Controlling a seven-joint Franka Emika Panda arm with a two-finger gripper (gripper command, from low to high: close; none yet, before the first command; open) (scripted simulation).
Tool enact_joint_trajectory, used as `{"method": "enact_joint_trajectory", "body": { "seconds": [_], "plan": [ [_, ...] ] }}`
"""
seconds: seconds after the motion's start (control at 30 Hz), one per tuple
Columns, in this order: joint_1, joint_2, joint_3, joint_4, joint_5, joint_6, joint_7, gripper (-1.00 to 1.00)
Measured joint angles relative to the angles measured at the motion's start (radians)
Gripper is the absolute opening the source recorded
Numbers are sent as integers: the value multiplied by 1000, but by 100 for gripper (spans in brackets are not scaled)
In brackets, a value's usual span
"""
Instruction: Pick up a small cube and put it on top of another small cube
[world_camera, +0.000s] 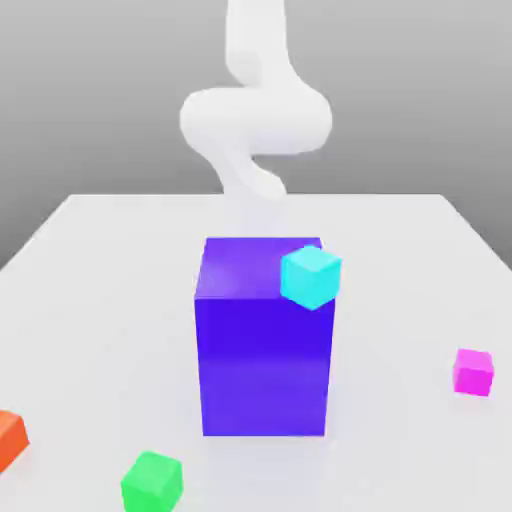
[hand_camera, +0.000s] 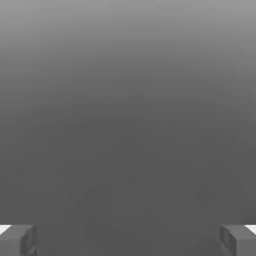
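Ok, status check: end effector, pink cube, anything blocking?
End effector open, empty. Magenta-pink cube untouched on table, exterior view's right. Tall blue-purple block centre, cyan cube by its top corner.

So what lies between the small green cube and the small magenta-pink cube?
In the exterior view, bare white table separates the green cube from the magenta-pink cube; the tall blue-purple block stands just behind that line.

The small magenta-pink cube (world_camera: 473, 371) sits flat on the white table (world_camera: 100, 300), at the exterior view's right, well apart from the tall blue-purple block (world_camera: 262, 350).
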Motion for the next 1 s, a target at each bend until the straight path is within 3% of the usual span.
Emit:
{"method": "enact_joint_trajectory", "body": {
  "seconds": [0.43, 0.7, 0.8, 0.97, 1.0],
  "plan": [
    [260, 474, 173, -166, 6, 245, -225, 0],
    [422, 771, 284, -266, -93, 391, -288, 0],
    [471, 884, 280, -289, -171, 451, -272, 0],
    [574, 1066, 158, -256, -309, 583, -174, 0],
    [589, 1085, 141, -252, -320, 599, -165, -100]
  ]
}}
